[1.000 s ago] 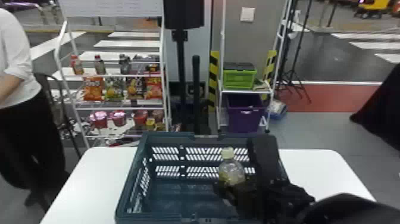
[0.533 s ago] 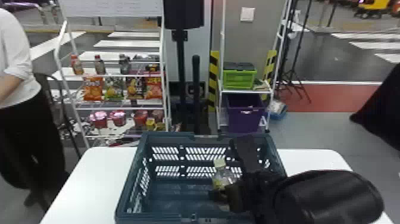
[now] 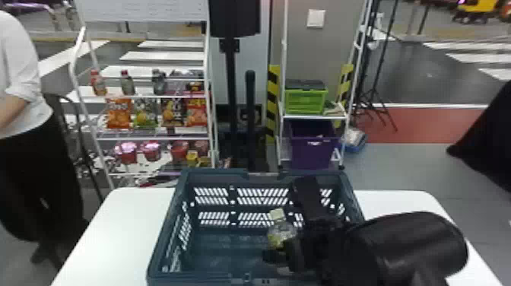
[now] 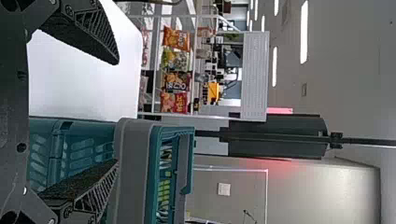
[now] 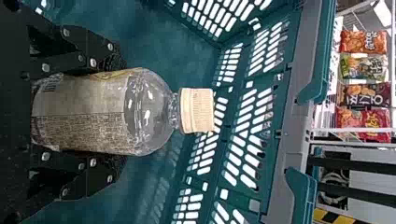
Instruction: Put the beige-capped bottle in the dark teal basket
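Note:
My right gripper is down inside the dark teal basket, toward its right side, shut on the beige-capped bottle. In the right wrist view the fingers of the right gripper press on both sides of the clear bottle, below its beige cap. The bottle is held tilted within the basket walls; whether its base touches the floor I cannot tell. In the left wrist view my left gripper is open and holds nothing, with the basket beyond one finger.
The basket stands on a white table. Behind it are a rack with snacks and bottles, a black post, and a shelf with a green crate and a purple bin.
The right gripper and the bottle in it have moved left and lower inside the basket. The right forearm has swung further into view. The basket has stayed put.

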You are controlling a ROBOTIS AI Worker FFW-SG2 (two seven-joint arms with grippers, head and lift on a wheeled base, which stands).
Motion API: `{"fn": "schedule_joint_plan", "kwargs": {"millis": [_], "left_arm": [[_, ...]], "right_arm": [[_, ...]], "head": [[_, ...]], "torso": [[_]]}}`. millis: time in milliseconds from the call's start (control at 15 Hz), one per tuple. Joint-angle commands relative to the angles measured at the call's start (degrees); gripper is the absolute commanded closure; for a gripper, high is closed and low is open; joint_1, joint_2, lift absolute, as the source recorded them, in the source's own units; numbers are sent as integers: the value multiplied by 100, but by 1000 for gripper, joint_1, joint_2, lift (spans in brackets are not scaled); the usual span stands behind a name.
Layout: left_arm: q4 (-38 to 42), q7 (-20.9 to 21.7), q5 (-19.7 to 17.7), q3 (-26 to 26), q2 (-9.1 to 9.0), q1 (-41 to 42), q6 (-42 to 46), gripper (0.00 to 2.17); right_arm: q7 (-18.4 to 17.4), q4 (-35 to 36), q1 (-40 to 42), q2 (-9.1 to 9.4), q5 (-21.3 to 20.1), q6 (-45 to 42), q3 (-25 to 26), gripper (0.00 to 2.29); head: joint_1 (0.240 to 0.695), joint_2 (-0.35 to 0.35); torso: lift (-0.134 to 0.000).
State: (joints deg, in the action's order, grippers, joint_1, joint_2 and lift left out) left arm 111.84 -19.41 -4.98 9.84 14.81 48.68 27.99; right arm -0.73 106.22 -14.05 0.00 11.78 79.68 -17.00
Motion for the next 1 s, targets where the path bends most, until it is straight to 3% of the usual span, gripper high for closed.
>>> {"fn": "schedule_joint_plan", "kwargs": {"millis": [0,133,333,600,733,800,933], "left_arm": [[13,8,6,0,4,-8,0,137],[22,8,-3,0,4,-8,-17,137],[57,8,-3,0,4,1,-17,137],[57,-1,-3,-9,4,10,-17,137],[48,-1,-3,-9,4,-8,-17,137],[48,-1,-3,-9,4,-26,-17,137],[40,-1,-12,0,-5,-69,-70,137]], "right_arm": [[-76,39,8,5,44,9,3,46],[-76,74,52,5,70,-150,12,46],[-67,224,201,5,369,-1081,21,46],[-85,1322,948,-9,167,-1169,188,36],[-85,1858,1607,-264,123,-1556,390,36],[-76,2104,2029,-431,114,-2153,531,56],[-59,2210,2908,-765,202,-4245,751,73]], "head": [[499,0],[499,0],[499,0],[499,0],[499,0],[499,0],[499,0]], "torso": [[0],[0],[0],[0],[0],[0],[0]]}}
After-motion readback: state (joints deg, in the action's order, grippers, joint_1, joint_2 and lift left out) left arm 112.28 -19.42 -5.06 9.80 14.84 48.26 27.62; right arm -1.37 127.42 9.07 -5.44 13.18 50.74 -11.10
